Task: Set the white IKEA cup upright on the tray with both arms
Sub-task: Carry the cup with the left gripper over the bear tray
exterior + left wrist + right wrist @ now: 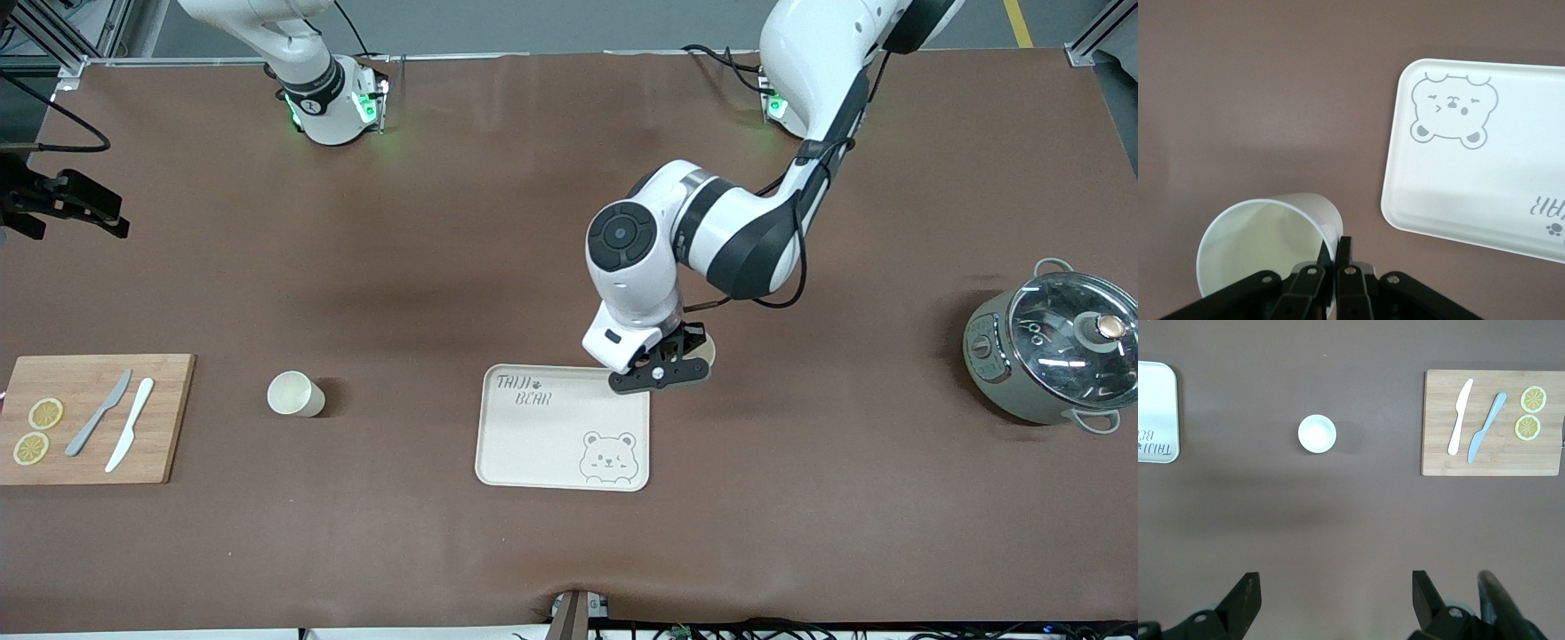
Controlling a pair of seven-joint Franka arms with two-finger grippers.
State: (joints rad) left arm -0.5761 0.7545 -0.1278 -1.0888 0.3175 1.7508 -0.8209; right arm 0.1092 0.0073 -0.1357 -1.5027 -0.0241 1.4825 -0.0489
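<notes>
My left gripper [662, 372] [1335, 245] is shut on the wall of a white cup [1265, 240], one finger inside the rim and one outside. In the front view only a sliver of this cup [709, 348] shows past the gripper, beside the corner of the cream tray [533, 444] [1485, 180] that lies toward the left arm's base. A second white cup [295, 394] [1317, 433] stands upright on the table between the tray and the cutting board. My right gripper [98, 211] [1335, 587] hangs open and empty, high over the right arm's end of the table.
A wooden cutting board [164, 418] [1438, 420] with two knives and two lemon slices lies at the right arm's end. A pot with a glass lid [1053, 351] stands at the left arm's end.
</notes>
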